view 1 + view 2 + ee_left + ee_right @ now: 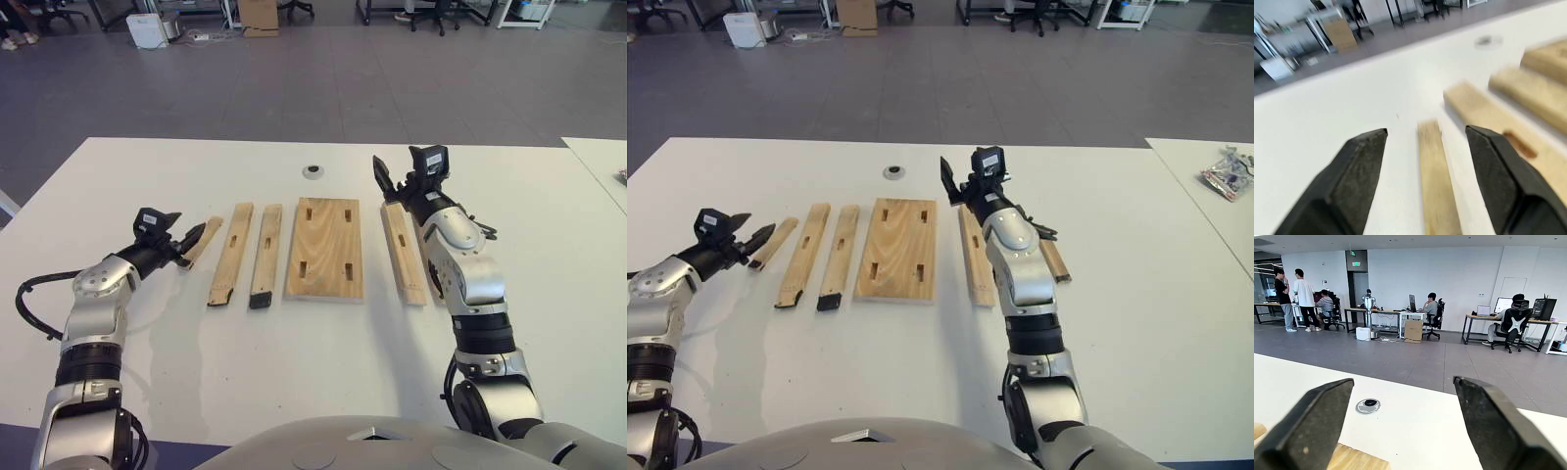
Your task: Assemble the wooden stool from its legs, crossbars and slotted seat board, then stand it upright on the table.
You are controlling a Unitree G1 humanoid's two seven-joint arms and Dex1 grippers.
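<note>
- The seat board lies flat in the middle of the white table, with four little slots cut in it
- Just beside it, on the robot's left, lie the first leg and the second leg, side by side and not touching; each has a dark end on the side near the robot
- Farther left lies a thin stick
- The left gripper is down low at the near end of the thin stick; its two fingers are spread apart with the stick between them, and they do not squeeze it
- On the right of the seat board lies the third leg, flat and close to the board
- One more short stick lies past it, partly hidden under the right arm
- The right gripper is up in the air over the far end of the third leg; its fingers are wide apart and it holds nothing
- A small round hole sits in the table beyond the board
</note>
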